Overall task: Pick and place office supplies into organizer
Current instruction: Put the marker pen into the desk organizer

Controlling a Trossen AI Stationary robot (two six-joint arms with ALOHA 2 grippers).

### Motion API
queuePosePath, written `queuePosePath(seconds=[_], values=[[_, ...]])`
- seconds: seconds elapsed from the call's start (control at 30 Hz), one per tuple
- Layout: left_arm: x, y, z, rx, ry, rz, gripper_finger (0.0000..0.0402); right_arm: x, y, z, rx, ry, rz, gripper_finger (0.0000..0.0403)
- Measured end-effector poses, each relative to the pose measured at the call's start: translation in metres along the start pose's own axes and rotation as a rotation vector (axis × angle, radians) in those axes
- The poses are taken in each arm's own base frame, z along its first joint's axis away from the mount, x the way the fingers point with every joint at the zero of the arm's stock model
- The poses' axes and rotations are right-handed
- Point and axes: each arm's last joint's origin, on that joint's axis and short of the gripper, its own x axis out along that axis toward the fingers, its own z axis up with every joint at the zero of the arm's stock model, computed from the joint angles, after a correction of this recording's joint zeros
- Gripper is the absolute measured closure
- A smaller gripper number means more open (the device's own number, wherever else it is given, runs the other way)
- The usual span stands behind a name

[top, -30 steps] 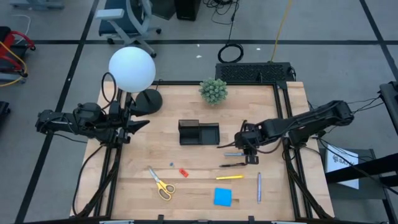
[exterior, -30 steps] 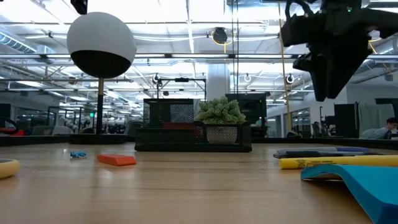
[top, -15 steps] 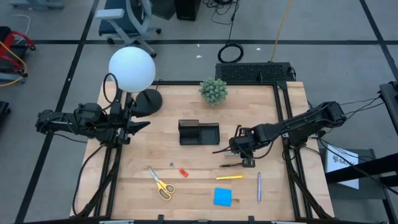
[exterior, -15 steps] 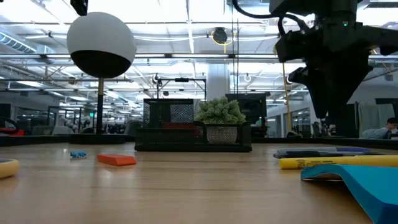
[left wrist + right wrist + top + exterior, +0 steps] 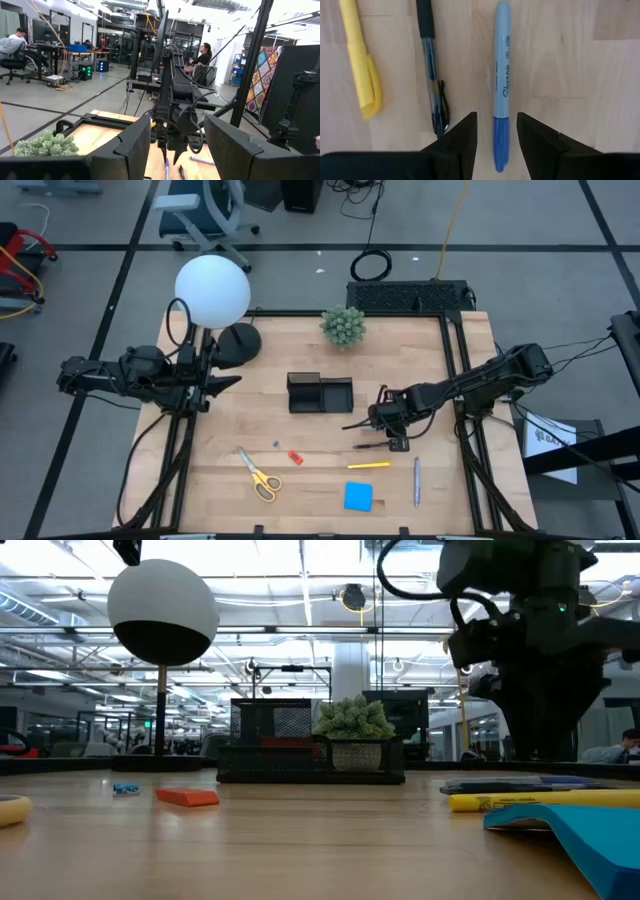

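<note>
The right end effector (image 5: 380, 423) points down over the desk (image 5: 250, 490), its fingers (image 5: 455, 142) spread and grasping nothing. In the right wrist view the blue marker (image 5: 500, 85) lies lengthwise in the gap between the two fingers, its darker cap end level with the fingertips; whether the fingers touch it cannot be told. The black pen (image 5: 432, 70) lies parallel just beside the marker, and the yellow pen (image 5: 361, 60) lies parallel beyond that.

In the high view the black pen (image 5: 372, 446) lies at 6 o'clock from this end effector, the yellow pen (image 5: 368, 465) farther in the same direction, and the purple-grey pen (image 5: 417, 480) at 5 o'clock. The blue sticky-note pad (image 5: 358, 496) lies at 6 o'clock, near the desk edge. The organizer (image 5: 320, 394) stands at 10 o'clock, nearby. The scissors (image 5: 258, 474) and the small red piece (image 5: 295, 457) lie at 8 o'clock, well apart.

The left end effector (image 5: 225, 381) waits at the desk's 9 o'clock edge, fingers (image 5: 125, 145) parted and empty.
</note>
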Motion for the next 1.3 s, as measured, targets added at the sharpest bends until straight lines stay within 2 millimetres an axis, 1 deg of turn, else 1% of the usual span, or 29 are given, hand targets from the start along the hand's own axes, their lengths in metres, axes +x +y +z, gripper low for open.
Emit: queuePosePath(seconds=[0.43, 0.83, 1.13, 1.3], values=[[0.000, 0.000, 0.000, -0.012, 0.000, 0.000, 0.0211, 0.011, -0.003, -0.004, 0.013, -0.038, 0.020, 0.0273], [0.000, 0.000, 0.000, -0.013, 0.000, 0.000, 0.0211, 0.019, -0.008, -0.013, 0.045, -0.003, 0.022, 0.0273], [0.000, 0.000, 0.000, -0.017, 0.000, 0.000, 0.0211, 0.030, -0.009, -0.013, 0.059, 0.050, 0.002, 0.0273], [0.000, 0.000, 0.000, -0.019, 0.000, 0.000, 0.0211, 0.037, -0.009, -0.015, 0.065, 0.096, -0.009, 0.0285]])
